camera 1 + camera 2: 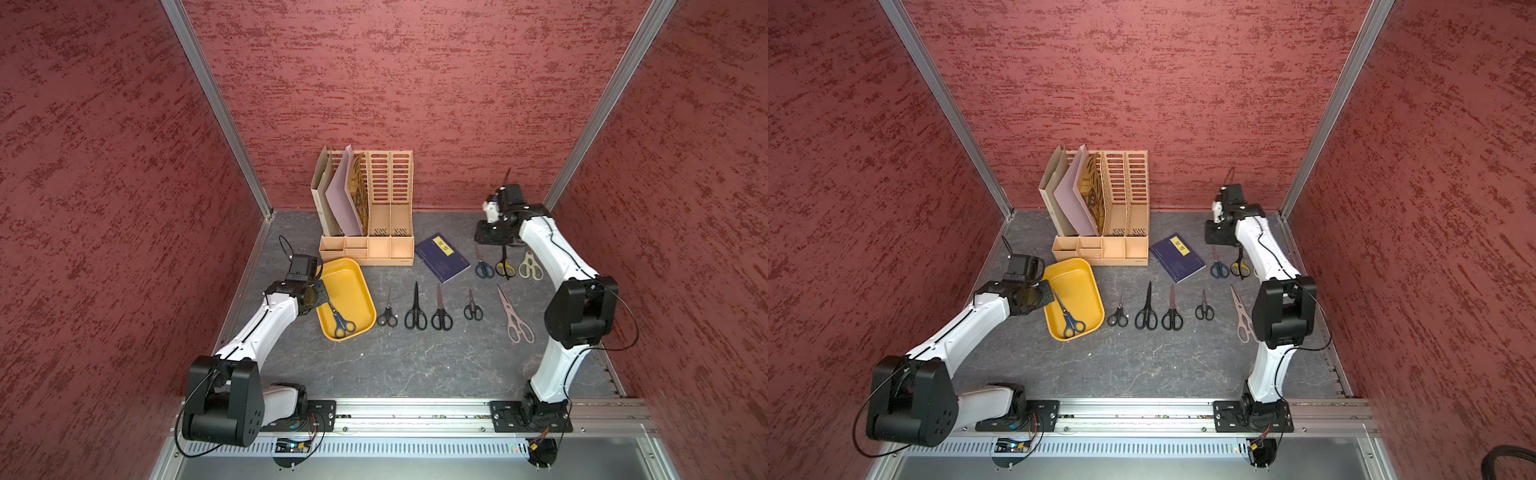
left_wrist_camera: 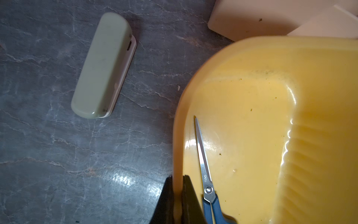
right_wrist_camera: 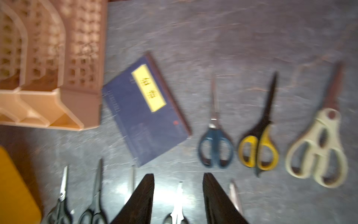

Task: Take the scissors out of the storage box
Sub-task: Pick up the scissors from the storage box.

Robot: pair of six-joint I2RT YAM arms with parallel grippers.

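**One pair in box, left end effector on its wall**

Blue-handled scissors (image 2: 207,186) lie flat in the storage box (image 2: 251,116), pivot just beside the left end effector (image 2: 177,180), which is clamped on the box's side wall. Right end effector (image 3: 179,175) hangs parted, holding nothing, over the worktop (image 1: 415,365), well apart from the box.

Motion blur smears my right wrist view. My left one is sharp, glare streaking the box (image 2: 251,97) beside my left gripper (image 2: 178,177). Both top views are evenly lit.
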